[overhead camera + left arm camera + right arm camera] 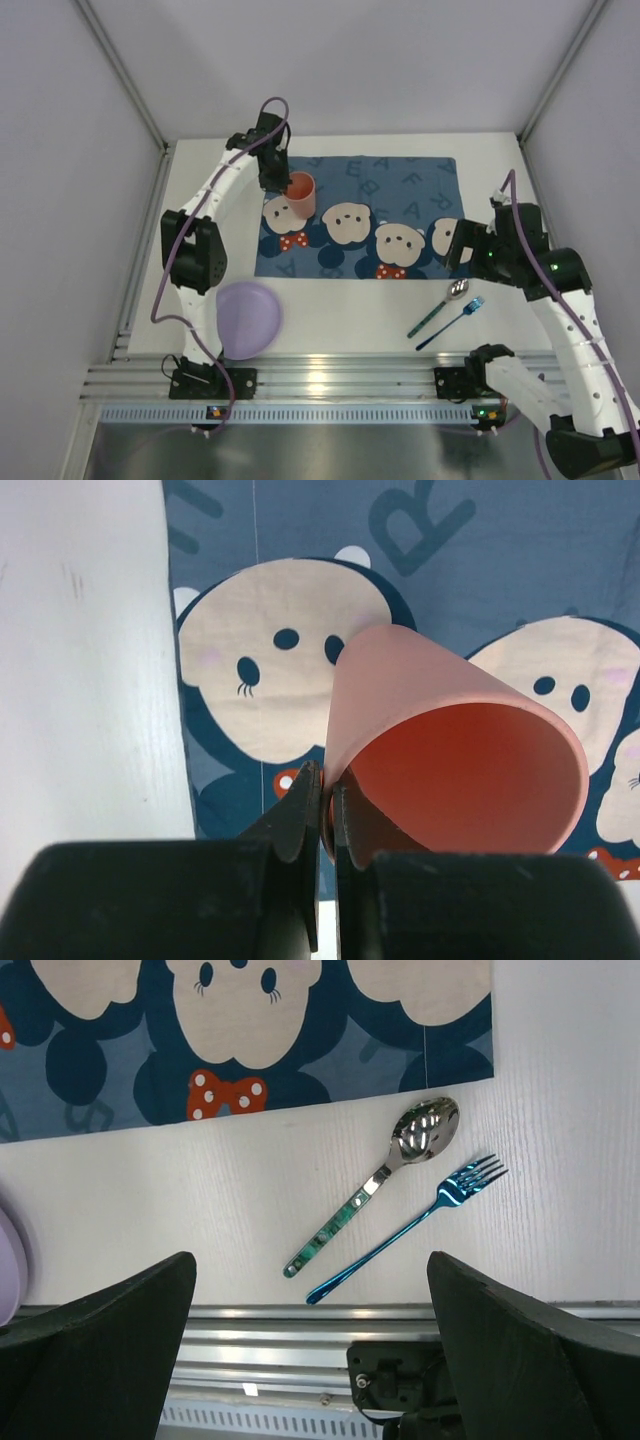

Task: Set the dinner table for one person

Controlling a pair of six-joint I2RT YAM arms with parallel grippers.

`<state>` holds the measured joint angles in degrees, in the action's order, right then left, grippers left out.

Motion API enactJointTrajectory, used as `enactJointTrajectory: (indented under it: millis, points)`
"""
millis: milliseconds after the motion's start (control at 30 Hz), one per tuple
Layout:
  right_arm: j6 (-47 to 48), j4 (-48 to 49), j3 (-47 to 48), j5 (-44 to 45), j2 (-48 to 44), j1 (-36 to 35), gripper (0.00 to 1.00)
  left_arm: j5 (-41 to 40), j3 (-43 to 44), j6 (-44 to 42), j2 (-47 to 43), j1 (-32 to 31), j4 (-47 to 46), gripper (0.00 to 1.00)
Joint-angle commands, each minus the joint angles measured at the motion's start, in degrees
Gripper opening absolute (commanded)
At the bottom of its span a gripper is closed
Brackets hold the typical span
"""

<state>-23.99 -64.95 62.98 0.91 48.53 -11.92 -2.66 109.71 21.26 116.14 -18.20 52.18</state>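
My left gripper (279,186) is shut on the rim of an orange-pink cup (301,194), which is over the left part of the blue cartoon placemat (400,185); in the left wrist view the fingers (305,805) pinch the cup (455,755) wall, and the cup looks tilted. My right gripper (458,243) is open and empty above the white dinner table (340,310), near the placemat's right edge. A spoon with a green handle (440,306) (378,1180) and a blue fork (452,322) (410,1227) lie on the table. A lilac plate (246,318) lies at the front left.
A ribbed aluminium rail (330,378) runs along the near edge, also in the right wrist view (300,1345). Grey walls enclose the table on the left, back and right. The arm bases are bolted to the rail.
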Motion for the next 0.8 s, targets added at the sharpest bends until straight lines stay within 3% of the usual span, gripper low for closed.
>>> enactJointTrajectory:
  millis: [0,333,533,567,600,767]
  points:
    - [0.7,0.7,0.1,1.9,1.3,0.1,1.0,1.3,5.6,0.9,2.0,0.1,1.9,0.0]
    - [1.5,2.7,-0.4,0.4,4.6,0.1,1.0,-0.4,4.4,1.2,3.6,0.4,2.6,0.0]
    - [1.9,3.2,-1.0,0.1,5.1,0.1,1.0,-0.8,4.4,1.5,3.2,0.4,2.6,0.07]
    - [2.0,3.2,-1.3,0.0,4.9,0.1,1.0,-0.7,4.4,1.7,3.2,0.4,2.6,0.07]
    - [1.9,3.2,-1.6,-0.1,4.8,0.1,1.0,-0.3,4.5,1.9,3.1,0.4,2.5,0.0]
    - [1.9,3.2,-3.0,-0.2,3.2,0.1,1.0,2.4,5.2,4.3,1.3,-0.4,-0.2,0.0]
